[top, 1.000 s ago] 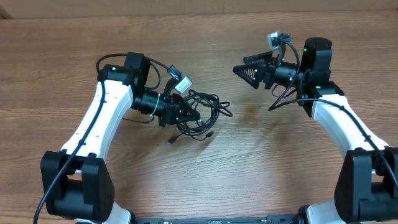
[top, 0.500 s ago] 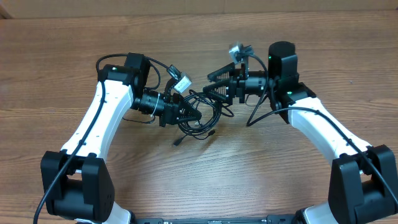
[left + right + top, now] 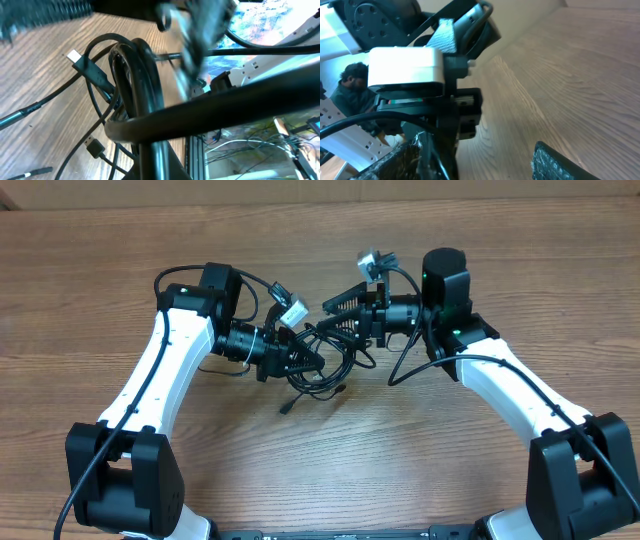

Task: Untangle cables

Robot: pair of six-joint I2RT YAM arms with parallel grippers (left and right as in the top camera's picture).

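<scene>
Right gripper (image 3: 336,318) advanced, spread, to cables (image 3: 142,75); left gripper (image 3: 308,362) holding them.

The cables (image 3: 338,368) hide the tips of the left gripper (image 3: 306,361), but it is holding the cables. On the right gripper (image 3: 475,162), the fingers (image 3: 555,162) run off the bottom edge.

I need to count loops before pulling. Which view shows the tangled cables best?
Overhead: the whole bundle of cables is in view at once. Left wrist shows only a few close-up loops, partly blocked; right wrist shows almost none.
</scene>
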